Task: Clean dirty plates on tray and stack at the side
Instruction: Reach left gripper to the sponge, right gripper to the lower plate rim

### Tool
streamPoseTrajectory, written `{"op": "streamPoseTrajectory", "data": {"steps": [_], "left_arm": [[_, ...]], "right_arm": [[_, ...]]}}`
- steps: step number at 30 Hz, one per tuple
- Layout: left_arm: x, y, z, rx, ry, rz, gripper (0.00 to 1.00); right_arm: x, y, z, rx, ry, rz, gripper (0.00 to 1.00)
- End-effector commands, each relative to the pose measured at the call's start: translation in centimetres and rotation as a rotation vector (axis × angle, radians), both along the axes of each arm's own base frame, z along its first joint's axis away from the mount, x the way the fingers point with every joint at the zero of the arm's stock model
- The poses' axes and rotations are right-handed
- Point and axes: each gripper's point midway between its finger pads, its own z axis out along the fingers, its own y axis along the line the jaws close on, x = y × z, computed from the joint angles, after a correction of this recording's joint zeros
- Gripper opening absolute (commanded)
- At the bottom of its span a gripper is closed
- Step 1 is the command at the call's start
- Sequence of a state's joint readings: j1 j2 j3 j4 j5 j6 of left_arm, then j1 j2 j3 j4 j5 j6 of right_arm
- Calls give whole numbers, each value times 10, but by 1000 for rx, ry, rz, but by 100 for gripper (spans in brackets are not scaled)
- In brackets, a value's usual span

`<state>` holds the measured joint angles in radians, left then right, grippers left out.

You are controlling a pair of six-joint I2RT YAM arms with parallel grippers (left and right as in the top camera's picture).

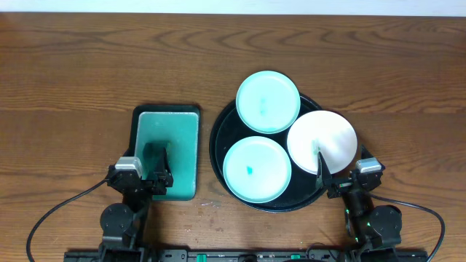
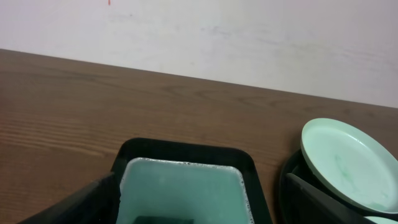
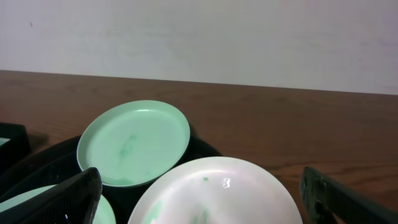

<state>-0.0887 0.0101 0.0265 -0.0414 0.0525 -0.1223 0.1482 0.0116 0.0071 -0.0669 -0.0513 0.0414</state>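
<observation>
Three dirty plates lie on the black tray: a mint one at the back, a mint one with a teal smudge at the front, and a whiter one at the right. My right gripper is open and empty at the whiter plate's near edge. In the right wrist view its fingers straddle that plate, with the back plate and the tray beyond. My left gripper is open over the teal pad.
In the left wrist view the open fingers frame the dark-rimmed teal pad, which has a small dark block on it. The back plate and tray rim show at the right. Bare wooden table surrounds everything.
</observation>
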Motion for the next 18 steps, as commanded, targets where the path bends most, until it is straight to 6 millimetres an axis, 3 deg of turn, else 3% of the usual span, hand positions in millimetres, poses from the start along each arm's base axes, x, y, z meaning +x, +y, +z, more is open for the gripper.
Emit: {"op": "streamPoseTrajectory", "data": {"steps": [1, 5, 7, 10, 14, 18], "left_arm": [[0, 3, -16, 17, 41, 12, 82], [-2, -19, -8, -119, 29, -100, 82], [-3, -30, 4, -172, -8, -162, 82], [-6, -38, 26, -176, -74, -218, 82], [-13, -37, 70, -176, -119, -222, 82], [-16, -36, 99, -184, 45, -199, 82]], "right_arm": [[0, 1, -1, 11, 3, 5, 99], [-1, 7, 7, 177, 9, 28, 99], [-6, 24, 16, 295, 13, 130, 99], [-16, 45, 31, 300, -18, 273, 99], [-25, 45, 63, 252, -62, 288, 99], [-32, 39, 103, 175, -45, 255, 99]]}}
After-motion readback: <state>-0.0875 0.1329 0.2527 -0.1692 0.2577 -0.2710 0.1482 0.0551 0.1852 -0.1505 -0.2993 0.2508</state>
